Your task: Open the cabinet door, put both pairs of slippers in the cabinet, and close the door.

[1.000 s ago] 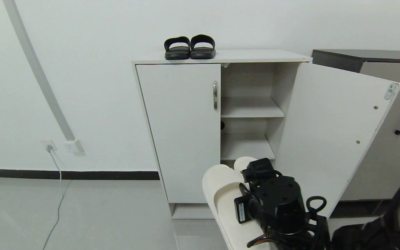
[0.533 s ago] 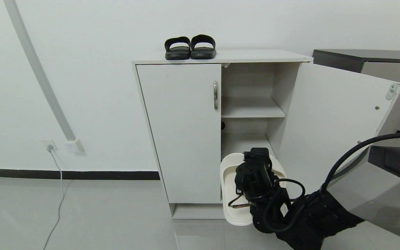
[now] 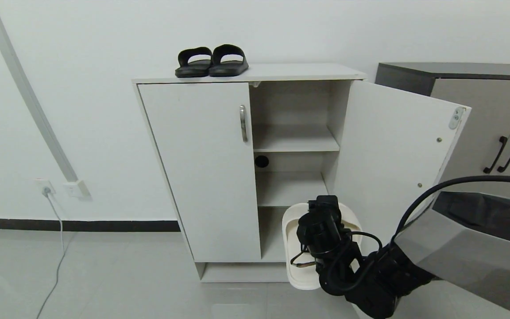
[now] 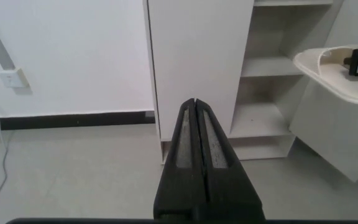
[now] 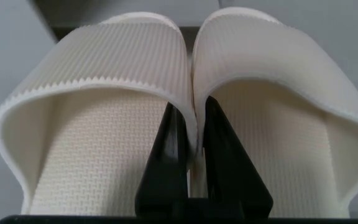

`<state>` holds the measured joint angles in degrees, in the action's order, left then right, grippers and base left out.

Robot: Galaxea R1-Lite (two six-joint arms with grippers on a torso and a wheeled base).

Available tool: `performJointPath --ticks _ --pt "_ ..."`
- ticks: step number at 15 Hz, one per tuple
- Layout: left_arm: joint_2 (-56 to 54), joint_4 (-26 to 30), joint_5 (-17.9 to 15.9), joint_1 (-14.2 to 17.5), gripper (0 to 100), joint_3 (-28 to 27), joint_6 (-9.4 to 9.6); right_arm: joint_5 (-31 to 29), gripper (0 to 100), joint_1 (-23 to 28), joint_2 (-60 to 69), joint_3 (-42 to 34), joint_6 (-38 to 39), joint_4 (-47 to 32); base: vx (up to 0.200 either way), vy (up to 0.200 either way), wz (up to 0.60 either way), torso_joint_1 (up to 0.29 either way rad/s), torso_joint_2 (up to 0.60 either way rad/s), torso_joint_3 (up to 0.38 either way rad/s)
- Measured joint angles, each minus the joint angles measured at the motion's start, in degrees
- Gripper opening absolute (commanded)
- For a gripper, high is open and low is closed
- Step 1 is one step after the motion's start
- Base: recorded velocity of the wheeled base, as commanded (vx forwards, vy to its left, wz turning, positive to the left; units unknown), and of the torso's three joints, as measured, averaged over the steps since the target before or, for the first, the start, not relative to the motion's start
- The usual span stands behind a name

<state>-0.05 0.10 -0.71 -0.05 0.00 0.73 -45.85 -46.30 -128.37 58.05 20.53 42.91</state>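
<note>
The white cabinet (image 3: 197, 168) has its right door (image 3: 392, 164) swung open, showing two bare shelves (image 3: 295, 139). My right gripper (image 3: 321, 212) is shut on a pair of cream slippers (image 3: 294, 239) (image 5: 191, 112), pinching their inner straps together, low in front of the open bottom compartment. A pair of black slippers (image 3: 212, 61) rests on the cabinet top. My left gripper (image 4: 195, 134) is shut on nothing, hanging above the floor in front of the cabinet (image 4: 197, 56); the cream slippers (image 4: 347, 78) show off to one side in its view.
A grey cabinet (image 3: 472, 119) with black handles stands to the right of the open door. A wall socket (image 3: 44, 188) with a cable hanging to the floor is at the left. Bare grey floor (image 3: 104, 283) lies in front.
My right arm carried the cream slippers forward and down from near the camera to the bottom opening of the cabinet. The head view has shifted, so the cabinet sits further left.
</note>
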Motion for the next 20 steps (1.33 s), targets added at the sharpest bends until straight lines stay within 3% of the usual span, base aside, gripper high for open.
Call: performJointPath --ticks 7,11,20 --pt "0.0 0.0 0.2 0.0 0 0.0 -0.02 0.7 0 3.0 -1.2 -1.8 -6.5 2.2 0.0 0.0 0.0 0.0 0.0 0.0" --pt "0.0 0.0 0.4 0.0 0 0.0 -0.11 0.8 0 3.9 -1.5 -5.1 -13.8 11.8 0.0 0.0 0.0 0.0 0.0 0.0" --pt "0.0 0.0 0.4 0.0 0 0.0 -0.11 2.9 0 4.8 -1.6 -6.3 -14.1 14.4 0.0 0.0 0.0 0.0 0.0 0.0"
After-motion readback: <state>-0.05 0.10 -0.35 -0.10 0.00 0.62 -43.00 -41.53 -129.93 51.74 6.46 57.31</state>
